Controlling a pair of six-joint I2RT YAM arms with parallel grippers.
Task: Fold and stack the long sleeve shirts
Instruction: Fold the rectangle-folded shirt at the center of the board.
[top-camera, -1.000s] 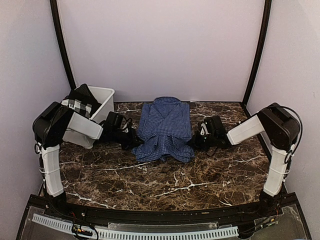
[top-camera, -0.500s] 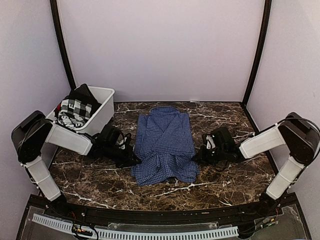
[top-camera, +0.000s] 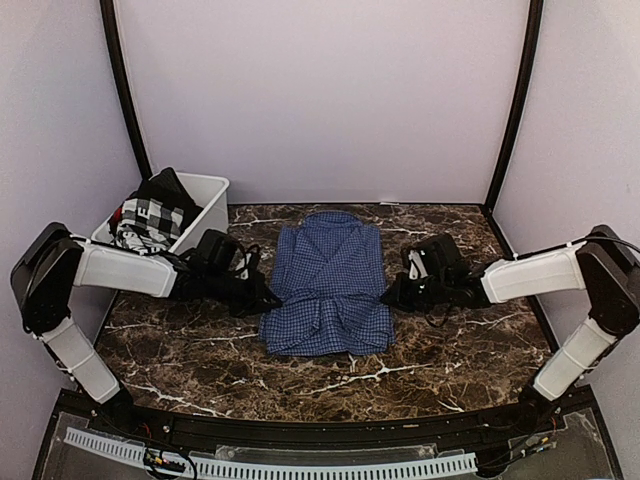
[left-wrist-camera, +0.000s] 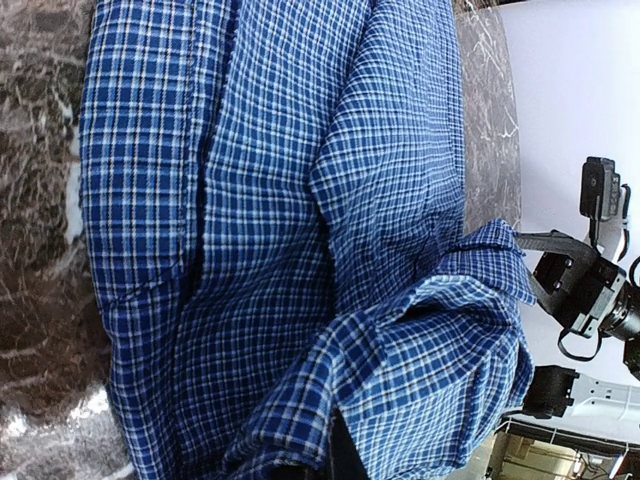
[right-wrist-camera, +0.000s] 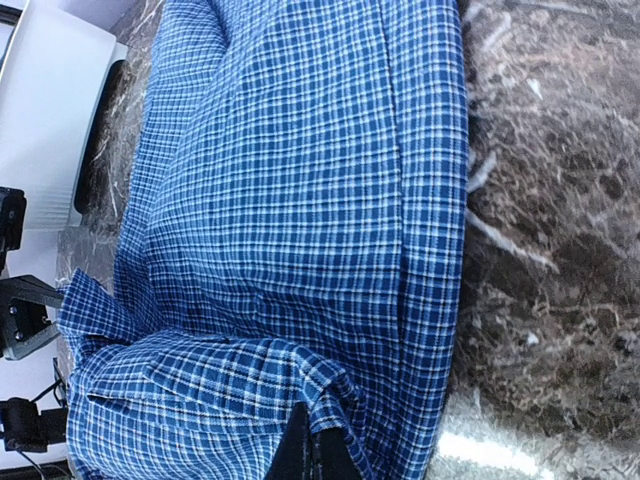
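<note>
A blue checked long sleeve shirt (top-camera: 330, 265) lies collar-far in the middle of the marble table. Its near hem is bunched and raised off the table. My left gripper (top-camera: 268, 298) is shut on the hem's left corner. My right gripper (top-camera: 386, 295) is shut on the right corner. In the left wrist view the checked shirt (left-wrist-camera: 280, 200) fills the frame and drapes over my left gripper (left-wrist-camera: 335, 458), hiding most of the fingers. The right wrist view shows the shirt (right-wrist-camera: 310, 180) folded over my right gripper (right-wrist-camera: 320, 452) in the same way.
A white plastic bin (top-camera: 205, 190) stands at the back left, holding a black-and-white checked cloth (top-camera: 150, 215). Bare marble table (top-camera: 330, 385) runs along the near edge. The back wall and black corner posts close the far side.
Both grippers first drew the hem toward the near edge, stretching the shirt. They then moved back toward the collar with the hem lifted. Both stayed shut.
</note>
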